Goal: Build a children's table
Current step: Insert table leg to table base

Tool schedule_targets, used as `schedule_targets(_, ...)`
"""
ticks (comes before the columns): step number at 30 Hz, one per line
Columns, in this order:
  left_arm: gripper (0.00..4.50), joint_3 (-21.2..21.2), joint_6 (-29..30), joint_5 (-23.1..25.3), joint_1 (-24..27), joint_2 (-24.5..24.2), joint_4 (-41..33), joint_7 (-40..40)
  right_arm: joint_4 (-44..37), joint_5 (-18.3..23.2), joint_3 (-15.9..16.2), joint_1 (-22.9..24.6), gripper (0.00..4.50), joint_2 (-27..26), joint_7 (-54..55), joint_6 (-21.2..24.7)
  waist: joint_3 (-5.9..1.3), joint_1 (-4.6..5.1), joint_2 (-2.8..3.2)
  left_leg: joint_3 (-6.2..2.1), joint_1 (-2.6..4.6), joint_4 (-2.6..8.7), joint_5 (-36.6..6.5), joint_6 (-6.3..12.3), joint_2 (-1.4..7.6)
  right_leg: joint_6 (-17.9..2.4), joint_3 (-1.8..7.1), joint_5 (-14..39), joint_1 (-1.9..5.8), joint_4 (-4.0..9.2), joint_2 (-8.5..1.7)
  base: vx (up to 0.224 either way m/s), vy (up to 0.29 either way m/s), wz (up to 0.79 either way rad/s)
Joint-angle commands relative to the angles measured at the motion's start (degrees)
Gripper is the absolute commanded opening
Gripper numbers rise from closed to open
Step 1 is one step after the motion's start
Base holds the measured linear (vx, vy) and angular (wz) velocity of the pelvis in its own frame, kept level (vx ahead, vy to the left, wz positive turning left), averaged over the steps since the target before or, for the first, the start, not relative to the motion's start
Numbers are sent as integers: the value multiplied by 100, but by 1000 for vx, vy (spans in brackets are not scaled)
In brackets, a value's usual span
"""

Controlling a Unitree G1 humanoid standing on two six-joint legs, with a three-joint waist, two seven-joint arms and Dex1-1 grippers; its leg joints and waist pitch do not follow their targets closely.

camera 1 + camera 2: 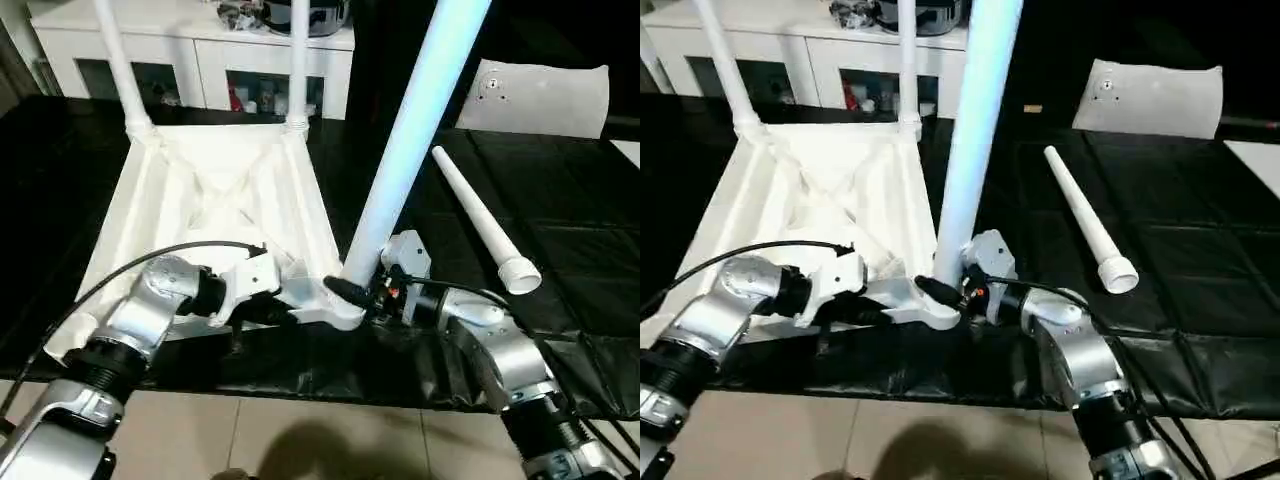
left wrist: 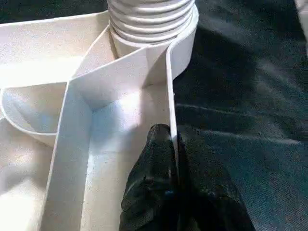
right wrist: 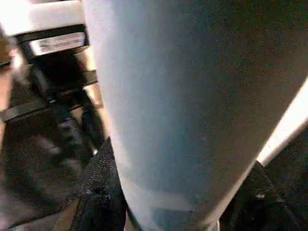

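The white tabletop [image 1: 220, 200] lies upside down on the black cover, ribs facing up. Two white legs [image 1: 120, 60] [image 1: 298, 60] stand upright in its far corner sockets. A third leg [image 1: 410, 140] leans up and to the right from the near right corner socket [image 2: 183, 48], its threaded end [image 2: 151, 19] sitting in it. My right gripper [image 1: 365, 290] is shut on this leg just above the socket, with a finger [image 3: 103, 192] on each side. My left gripper [image 2: 168, 139] is shut on the tabletop's thin rim wall [image 2: 169, 86] beside that corner. A fourth leg [image 1: 480, 220] lies loose at the right.
A white cabinet with glass doors [image 1: 200, 60] stands behind the tabletop. A flat white board [image 1: 545, 95] lies at the back right. The black cover [image 1: 580, 280] ends near me at a tiled floor [image 1: 300, 440]. A black cable [image 1: 150, 260] arcs over my left forearm.
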State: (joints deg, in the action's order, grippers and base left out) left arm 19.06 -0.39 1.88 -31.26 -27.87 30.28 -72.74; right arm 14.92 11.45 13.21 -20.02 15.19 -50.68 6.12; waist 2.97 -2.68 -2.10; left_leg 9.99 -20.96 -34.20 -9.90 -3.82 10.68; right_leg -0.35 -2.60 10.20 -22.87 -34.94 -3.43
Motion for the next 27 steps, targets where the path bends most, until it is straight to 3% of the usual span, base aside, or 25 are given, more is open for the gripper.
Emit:
schedule_targets(1, 0, 91, -222, -122, -187, 84, -68, -95, 334, -79, 485, 230, 191, 55, -435, 332, -150, 49, 5, -137, 131, 499, -2498, 37, 226, -423, 247, 3586, 2, 681, -453, 0, 0, 0)
schedule_targets(4, 0, 162, -281, -40, -269, 48, -45, -242, 219, 13, 659, 310, 191, 145, -810, 373, -113, 46, -30, -151, 108, 530, -2551, 26, 235, -457, 252, 3505, 18, 660, -455, 0, 0, 0)
schedule_targets(5, 0, 165, -290, -28, -287, 45, -23, -246, 210, 13, 670, 313, 191, 147, -829, 376, -122, 33, -20, -147, 129, 531, -2549, 23, 247, -494, 263, 3404, 12, 653, -459, 0, 0, 0)
schedule_targets(11, 0, 133, -426, 114, -479, -6, 277, -259, 271, -42, 677, 255, 191, 77, -925, 369, -131, 7, -26, -128, 93, 574, -2266, 32, 262, -723, 277, 2793, 78, 602, -463, 0, 0, 0)
schedule_targets(16, 0, 70, -404, 161, -487, -54, 330, -141, 391, -136, 623, 194, 191, 5, -766, 269, -117, 18, -9, -133, 108, 593, -2390, -28, 266, -759, 274, 2900, 78, 621, -466, 0, 0, 0)
schedule_targets(17, 0, -68, -157, 99, -361, -92, 137, 41, 540, -237, 522, 142, 191, -93, -434, 151, -120, 14, 46, -148, 130, 590, -2504, -72, 267, -749, 272, 3043, 66, 627, -480, 0, 0, 0)
schedule_targets(19, 0, -178, 64, 47, -240, -118, -70, 195, 689, -309, 395, 81, 191, -192, -132, 56, -96, 57, 20, -168, 131, 603, -2697, -150, 264, -709, 257, 3326, 48, 654, -481, 0, 0, 0)
schedule_targets(22, 0, -337, 614, -4, 95, -148, -705, 496, 925, -350, 92, -33, 191, -403, 458, 0, -74, 158, 45, -228, 130, 610, -3036, -223, 250, -523, 214, 3949, 27, 709, -488, 0, 0, 0)
schedule_targets(24, 0, -436, 1011, -36, 298, -97, -1116, 718, 1089, -363, -112, -129, 191, -551, 902, -23, -82, 220, 68, -265, 74, 644, -3061, -258, 252, -509, 173, 3922, 74, 712, -490, 0, 0, 0)
schedule_targets(25, 0, -514, 1450, -57, 495, 53, -1529, 994, 1211, -406, -214, -203, 191, -628, 1199, -34, -100, 239, 78, -266, 97, 635, -3095, -280, 264, -535, 181, 3862, 60, 704, -497, 0, 0, 0)
schedule_targets(27, 0, -571, 2041, -64, 795, 400, -2106, 1443, 1428, -452, -352, -319, 191, -750, 1636, -75, -92, 356, 90, -279, 67, 669, -3122, -288, 281, -708, 150, 3388, 97, 680, -465, 0, 0, 0)
